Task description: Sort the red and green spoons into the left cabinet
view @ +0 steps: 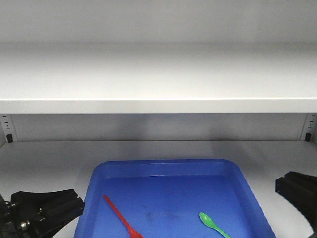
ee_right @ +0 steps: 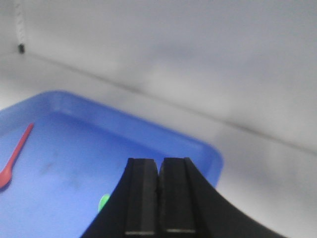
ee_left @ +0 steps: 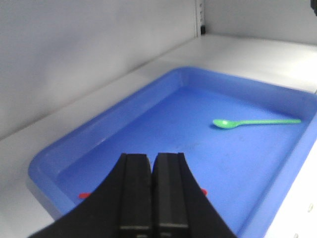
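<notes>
glossy blue rounded-corner plastic tray (view: 166, 168) is sitting on the matte lower shelf of the pale grey-white metal cabinet (view: 158, 105). slim red plastic spoon (view: 122, 217) is lying in the tray's left part, slim green plastic spoon (ee_left: 255, 122) in its right, well apart. left claw (ee_left: 152, 191) and right claw (ee_right: 159, 196) are both hanging beside the tray, black fingers pressed together, holding nothing.

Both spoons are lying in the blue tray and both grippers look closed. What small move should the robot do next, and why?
Probably open the left gripper and lower it toward the red spoon. Its fingers are pressed together and hold nothing, and the red spoon lies flat in the blue tray on that arm's side. The green spoon is nearer the right gripper, also shut.
</notes>
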Tool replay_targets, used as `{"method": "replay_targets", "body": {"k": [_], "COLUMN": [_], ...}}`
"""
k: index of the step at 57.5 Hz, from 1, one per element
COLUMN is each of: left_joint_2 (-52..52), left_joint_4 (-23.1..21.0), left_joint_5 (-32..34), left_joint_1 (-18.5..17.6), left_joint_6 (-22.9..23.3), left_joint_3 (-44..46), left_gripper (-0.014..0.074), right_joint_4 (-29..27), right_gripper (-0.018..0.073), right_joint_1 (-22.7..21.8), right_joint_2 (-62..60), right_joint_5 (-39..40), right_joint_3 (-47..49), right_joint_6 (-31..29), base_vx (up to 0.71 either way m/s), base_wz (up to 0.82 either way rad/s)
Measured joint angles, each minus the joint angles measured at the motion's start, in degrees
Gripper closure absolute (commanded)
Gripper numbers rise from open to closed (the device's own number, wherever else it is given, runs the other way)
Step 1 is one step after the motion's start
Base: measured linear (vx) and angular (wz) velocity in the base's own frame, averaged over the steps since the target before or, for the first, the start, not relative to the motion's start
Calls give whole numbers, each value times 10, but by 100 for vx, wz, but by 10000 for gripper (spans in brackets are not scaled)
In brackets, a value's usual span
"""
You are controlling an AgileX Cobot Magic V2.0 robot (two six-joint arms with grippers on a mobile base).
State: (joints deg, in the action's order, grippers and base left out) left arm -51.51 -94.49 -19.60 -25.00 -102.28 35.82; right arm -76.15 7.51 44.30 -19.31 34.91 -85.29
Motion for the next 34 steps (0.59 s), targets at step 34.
{"method": "replay_targets", "body": {"k": [34], "left_joint_2": [1], "left_joint_4": [1], "left_joint_5": [-16], "left_joint_1": [0], "left_joint_6": [0], "left_joint_3": [0], "left_gripper": [600], "right_joint_4": [-2], "right_gripper": [562], "right_joint_1": [0], "right_joint_2": [-35], "right_joint_5": [-1], "right_joint_3": [-1], "right_joint_6": [0], "base_vx": [0], "base_wz": [0]}}
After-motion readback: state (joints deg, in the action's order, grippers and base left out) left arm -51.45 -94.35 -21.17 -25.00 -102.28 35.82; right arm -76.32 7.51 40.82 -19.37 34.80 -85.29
